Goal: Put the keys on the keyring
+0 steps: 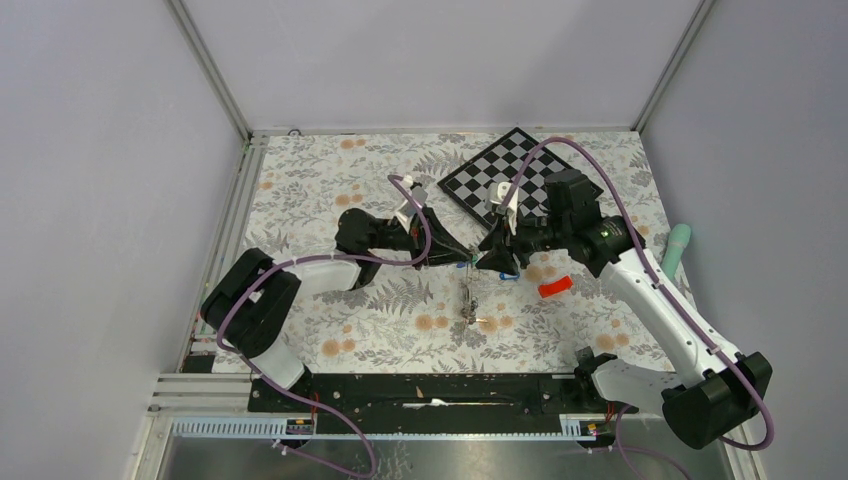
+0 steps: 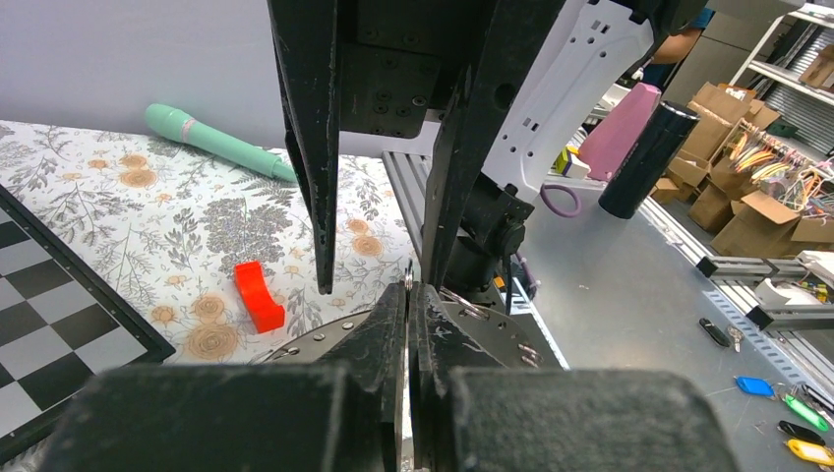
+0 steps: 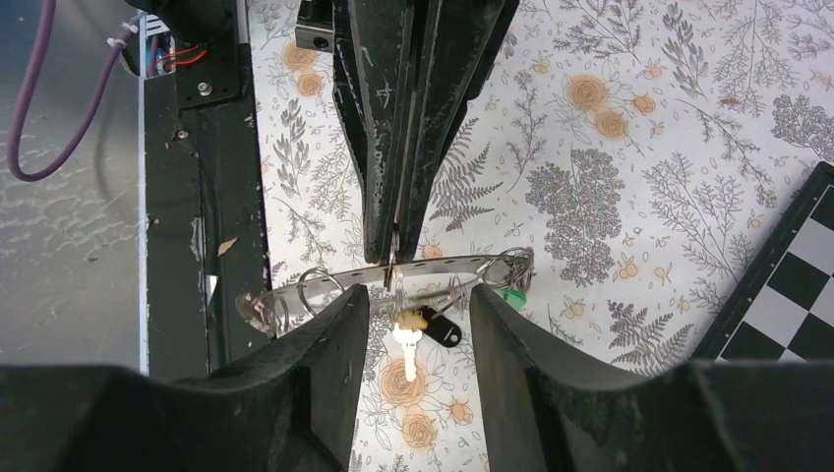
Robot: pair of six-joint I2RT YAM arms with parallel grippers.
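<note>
My left gripper (image 2: 408,295) is shut on the keyring (image 2: 408,278), a thin metal ring seen edge-on between its fingertips. From the right wrist view that ring (image 3: 393,262) sits at the middle of a curved metal strip (image 3: 462,265) carrying several wire loops. Below the strip are the keys: a yellow-tagged one (image 3: 407,339), a black tag (image 3: 445,330) and a green tag (image 3: 511,293). My right gripper (image 3: 418,315) stands open, its fingers (image 3: 334,339) either side of the yellow-tagged key and touching nothing. From above, both grippers meet at the table's middle (image 1: 475,258).
A red block (image 1: 555,287) lies right of the grippers. The chequered board (image 1: 505,180) sits at the back, and a mint-green stick (image 1: 677,250) at the right edge. Several more tagged keys (image 2: 787,418) lie on a grey bench beyond the table.
</note>
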